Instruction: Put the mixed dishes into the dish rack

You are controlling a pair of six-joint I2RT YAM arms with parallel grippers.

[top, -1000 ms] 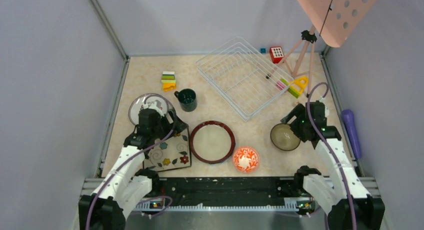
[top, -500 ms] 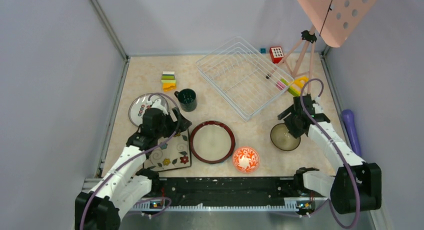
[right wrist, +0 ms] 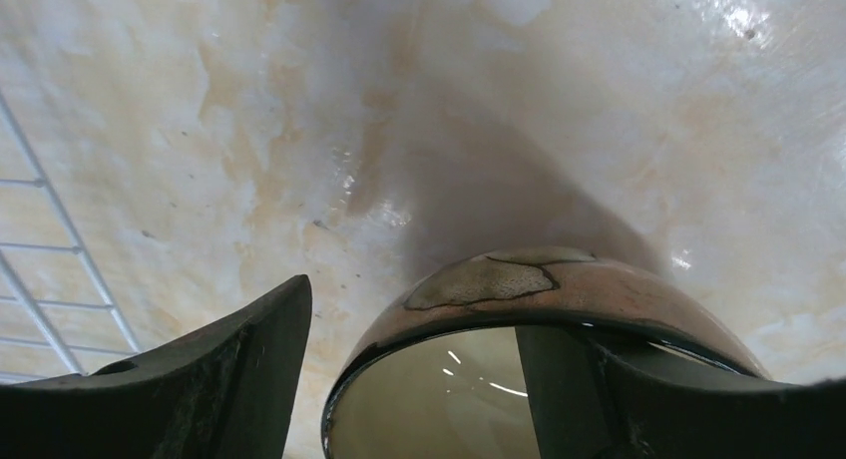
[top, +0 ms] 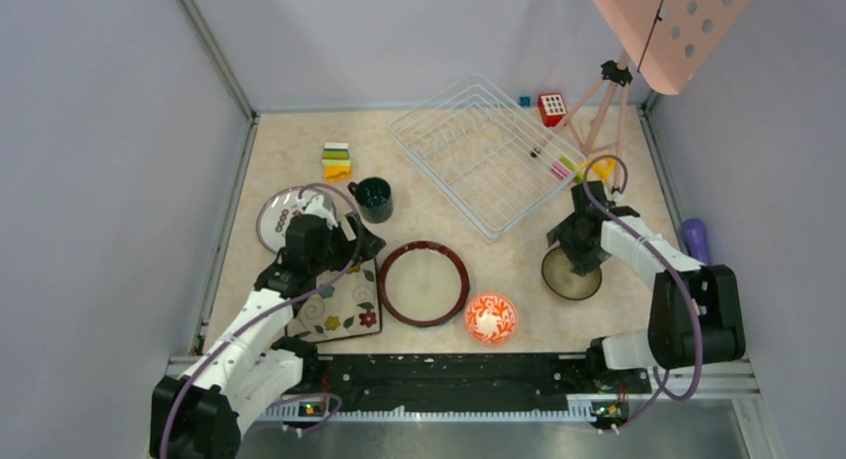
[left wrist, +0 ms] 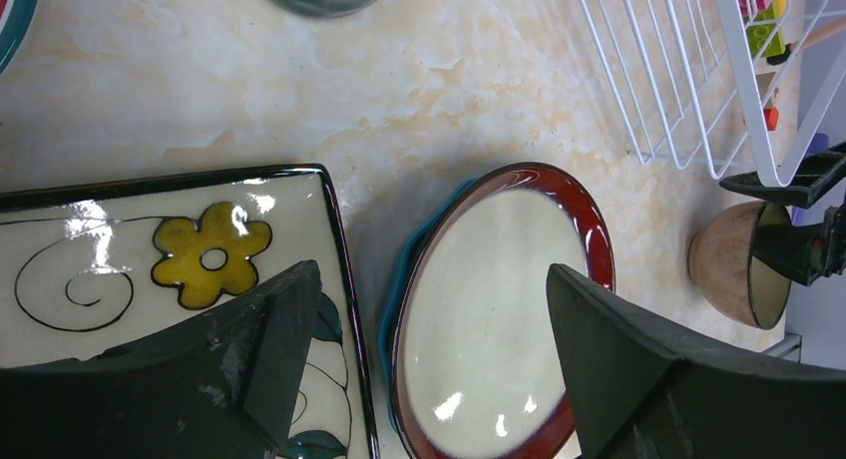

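Note:
The white wire dish rack (top: 487, 152) stands at the back, also in the left wrist view (left wrist: 688, 70). My left gripper (top: 357, 241) (left wrist: 429, 279) is open and empty above the gap between the square floral plate (top: 339, 304) (left wrist: 150, 249) and the red-rimmed cream plate (top: 423, 283) (left wrist: 499, 309). A blue plate edge (left wrist: 391, 309) shows under the cream plate. The white red-marked plate (top: 284, 215) and teal mug (top: 373, 198) lie behind. The orange bowl (top: 491, 317) sits near the front. My right gripper (top: 577, 247) (right wrist: 419, 319) is open and straddles the brown bowl's (top: 571, 274) (right wrist: 559, 299) far rim, one finger inside, one outside.
A stack of coloured blocks (top: 336, 161) sits at the back left. A red toy cube (top: 552, 108), a pink tripod stand (top: 609, 90) and yellow-green toys (top: 597, 168) crowd the rack's right side. A purple object (top: 695, 241) lies by the right wall.
My right gripper has come down over the brown bowl's far rim. My left gripper has shifted slightly right, toward the cream plate.

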